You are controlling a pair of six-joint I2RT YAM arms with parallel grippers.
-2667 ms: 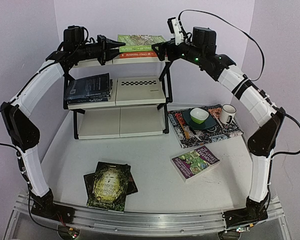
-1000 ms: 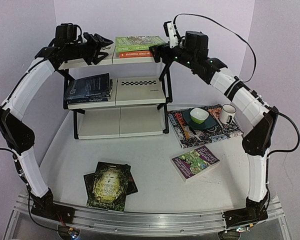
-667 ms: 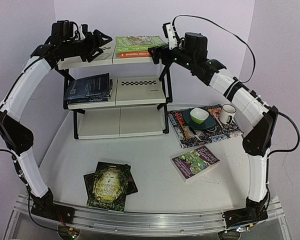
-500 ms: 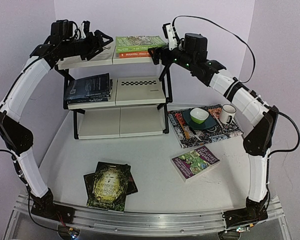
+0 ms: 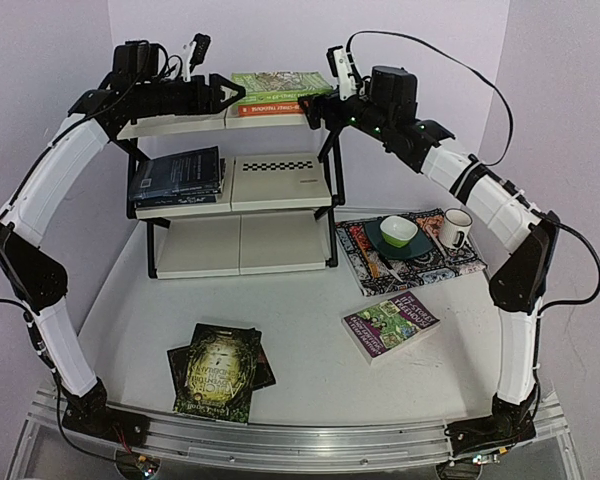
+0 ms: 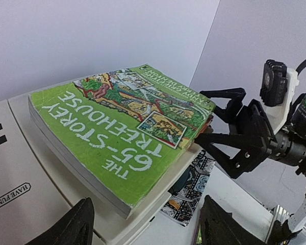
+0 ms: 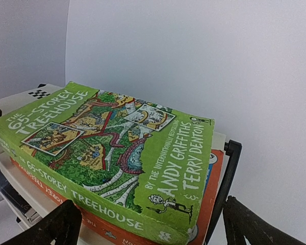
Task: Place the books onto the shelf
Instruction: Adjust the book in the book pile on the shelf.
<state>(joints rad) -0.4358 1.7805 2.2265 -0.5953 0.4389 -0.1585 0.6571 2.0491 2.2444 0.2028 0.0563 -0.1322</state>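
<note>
green book (image 6: 117,133): "THE 65-STOREY TREEHOUSE" | shelf (image 6: 10,162): "HAVE FUN"

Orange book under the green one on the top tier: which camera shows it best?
Right wrist: the orange book shows spine and corner below the green book, close up. Top external shows only a thin orange strip. In left wrist the green book hides nearly all of it.

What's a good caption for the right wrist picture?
Green book on an orange book atop the shelf, right fingers open before them.
</note>
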